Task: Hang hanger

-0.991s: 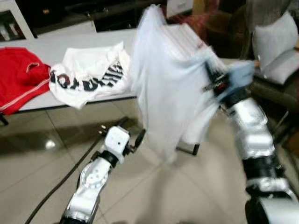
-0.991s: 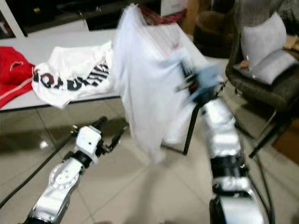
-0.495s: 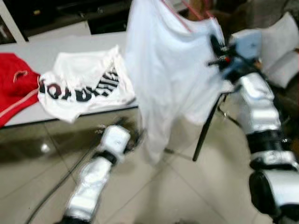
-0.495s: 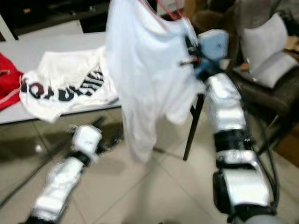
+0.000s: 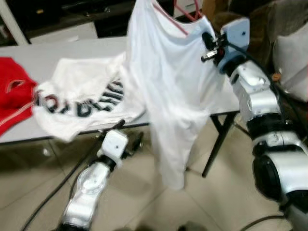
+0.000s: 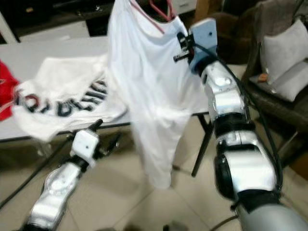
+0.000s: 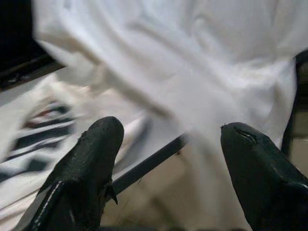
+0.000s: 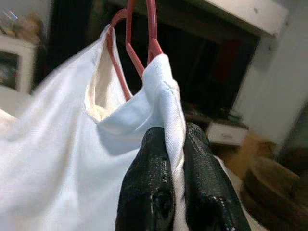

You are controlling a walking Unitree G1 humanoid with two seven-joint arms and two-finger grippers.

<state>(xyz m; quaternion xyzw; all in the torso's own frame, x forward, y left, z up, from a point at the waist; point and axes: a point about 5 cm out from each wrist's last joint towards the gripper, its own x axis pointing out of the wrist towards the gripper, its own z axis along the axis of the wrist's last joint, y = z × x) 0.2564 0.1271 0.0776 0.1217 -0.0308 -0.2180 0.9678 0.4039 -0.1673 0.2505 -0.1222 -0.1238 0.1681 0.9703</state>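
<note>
A white shirt point(image 5: 168, 91) hangs on a red hanger point(image 5: 185, 14), held high in front of the grey table point(image 5: 62, 53). My right gripper point(image 5: 208, 45) is shut on the shirt's shoulder and the hanger arm under it; in the right wrist view the black fingers point(image 8: 159, 187) pinch the cloth below the red hanger point(image 8: 137, 43). My left gripper point(image 5: 126, 137) is low, near the table's front edge, open and holding nothing; its fingers point(image 7: 91, 163) stand wide apart facing the hanging shirt point(image 7: 192, 72).
On the table lie a white shirt with black lettering point(image 5: 82, 96) and a red garment point(image 5: 12, 96). An armchair with a grey cushion point(image 6: 284, 57) stands to the right. A black cable point(image 5: 53, 187) runs over the tiled floor.
My right arm has lifted the shirt and hanger higher and the shirt now hangs straighter. The camera has shifted. The left arm stays low.
</note>
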